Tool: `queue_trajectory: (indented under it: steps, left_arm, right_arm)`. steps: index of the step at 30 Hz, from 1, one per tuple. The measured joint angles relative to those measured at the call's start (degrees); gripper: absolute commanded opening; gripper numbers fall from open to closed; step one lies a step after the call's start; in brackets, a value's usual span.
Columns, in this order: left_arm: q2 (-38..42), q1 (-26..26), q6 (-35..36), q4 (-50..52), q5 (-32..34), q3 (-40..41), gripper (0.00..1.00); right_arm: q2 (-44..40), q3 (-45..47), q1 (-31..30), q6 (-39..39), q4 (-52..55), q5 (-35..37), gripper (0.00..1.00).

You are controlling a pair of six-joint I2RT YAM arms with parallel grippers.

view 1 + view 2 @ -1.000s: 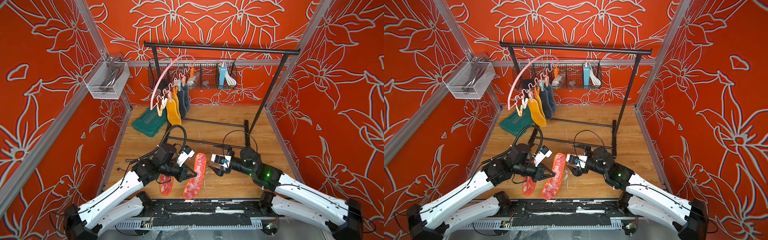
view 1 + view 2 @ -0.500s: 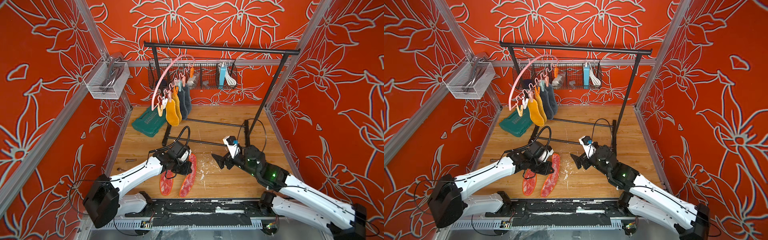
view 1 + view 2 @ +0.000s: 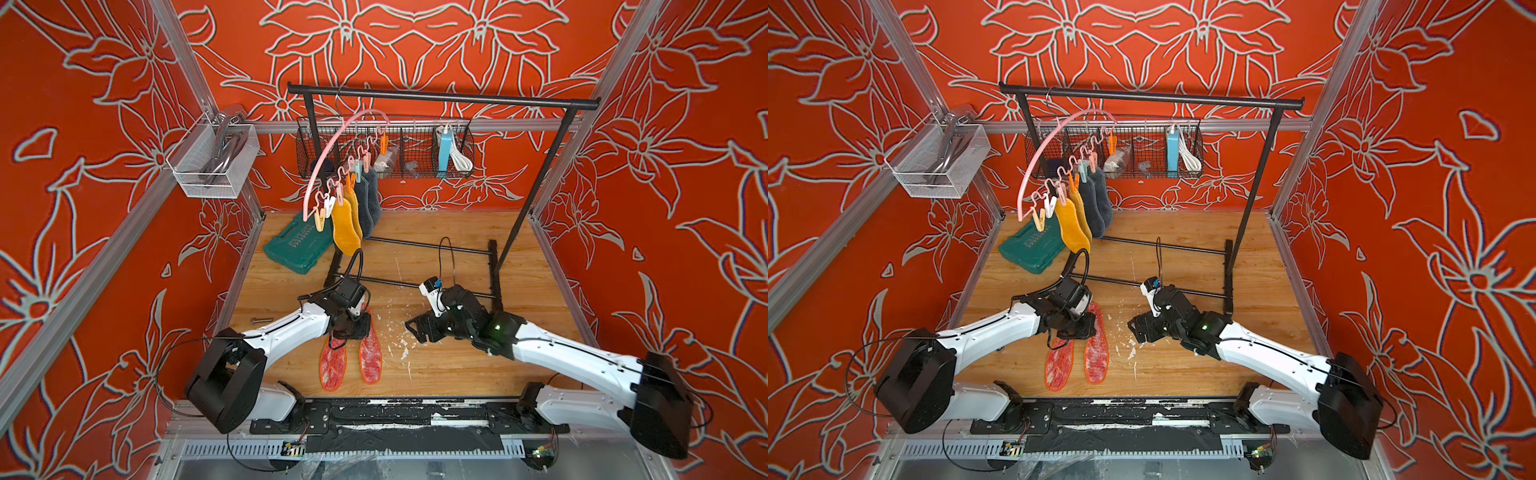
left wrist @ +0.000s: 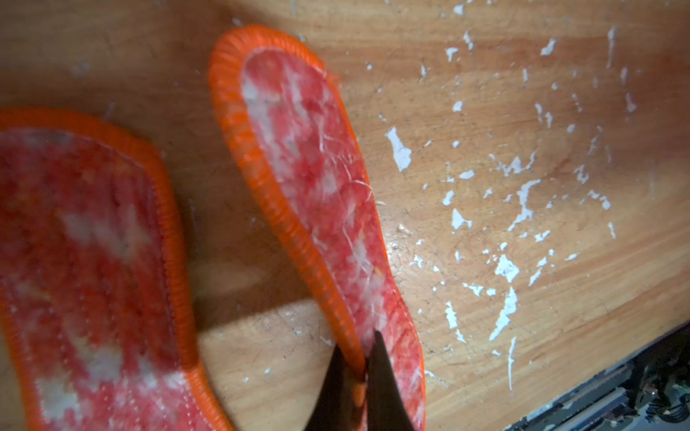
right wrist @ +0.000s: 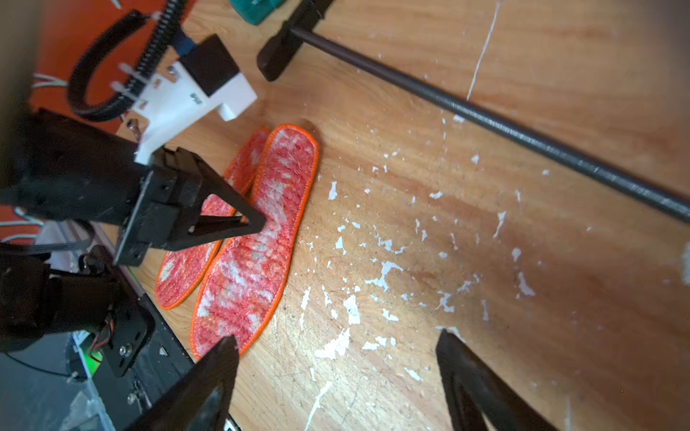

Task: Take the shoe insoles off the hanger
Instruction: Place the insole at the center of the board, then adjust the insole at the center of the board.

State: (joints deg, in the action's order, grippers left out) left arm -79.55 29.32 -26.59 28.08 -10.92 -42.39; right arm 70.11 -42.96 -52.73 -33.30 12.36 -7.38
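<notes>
- While low over the floor [image 3: 457,374], left claw [image 4: 360,358] with tips nearly together astride the orange rim of one red insole [image 4: 317,179]; pinching or loose, cannot tell.
- That insole tilted, that rim raised off the wood, just beside its twin [image 3: 332,365], both near the front edge.
- Right claw [image 5: 338,336] wide open and empty, near the red pair but apart from it.
- Hanger [image 3: 328,166] hooked on the rack [image 3: 444,96] rod at the back, tilted, one end hanging low.
- Pegged to it, side by side: two yellow insoles [image 3: 345,226] and two grey insoles [image 3: 370,199], yellow nearer the low end.
- Bare pegs [image 3: 320,222] at that low end, past the yellow pair.
- Green case [image 3: 297,245] on the floor below; wire basket [image 3: 415,153] on the back wall behind the hanger.
</notes>
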Motion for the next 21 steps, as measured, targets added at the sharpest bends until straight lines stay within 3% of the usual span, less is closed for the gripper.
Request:
queue_trajectory:
  steps: [5, 12, 16, 21]
  left_arm:
    - [-3.4, 0.0, 2.1, 2.0, 2.8, -1.5, 0.42]
    - [-3.2, 0.0, 2.7, 4.3, 6.1, -3.6, 0.46]
    - [3.9, 0.0, 1.4, 5.8, 8.7, -3.3, 0.51]
    - [20.0, 0.0, -2.0, 6.3, 13.4, -2.0, 0.71]
  right_arm:
    - [6.8, -2.4, 0.1, -4.0, 0.5, -4.5, 0.63]
    - [14.6, -5.4, -0.1, -6.1, 0.0, -12.7, 0.57]
    - [17.6, -5.6, -0.7, -6.4, -0.9, -15.3, 0.57]
    - [22.0, -6.0, -1.6, -7.0, -3.1, -17.2, 0.56]
